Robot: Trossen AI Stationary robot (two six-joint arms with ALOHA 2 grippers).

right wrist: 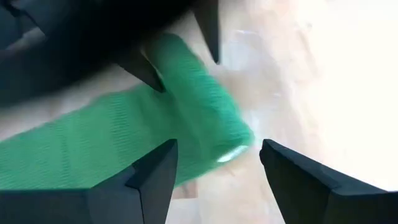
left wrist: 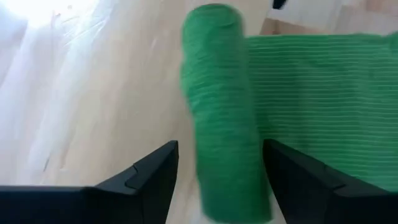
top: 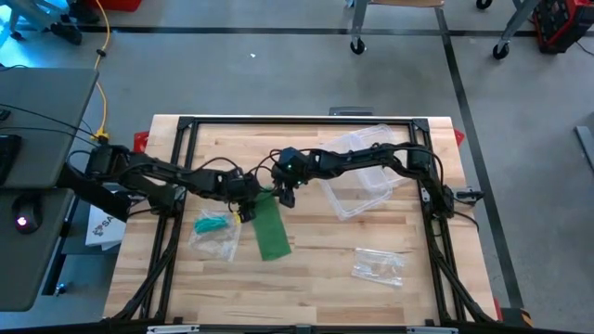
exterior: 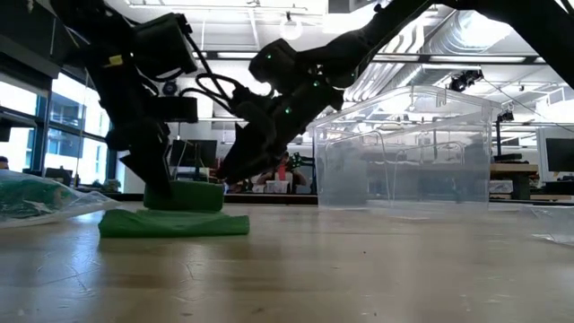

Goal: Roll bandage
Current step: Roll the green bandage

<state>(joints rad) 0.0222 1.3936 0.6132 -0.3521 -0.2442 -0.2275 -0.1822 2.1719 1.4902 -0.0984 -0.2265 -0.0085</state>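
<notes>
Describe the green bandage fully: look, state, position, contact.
The green bandage is ribbed, stretchy-looking cloth, partly rolled: a cylinder at one end, the rest a flat strip lying on the wooden table near its middle. The left gripper straddles the roll, fingers open; the right gripper faces the roll's end, open, not touching.
</notes>
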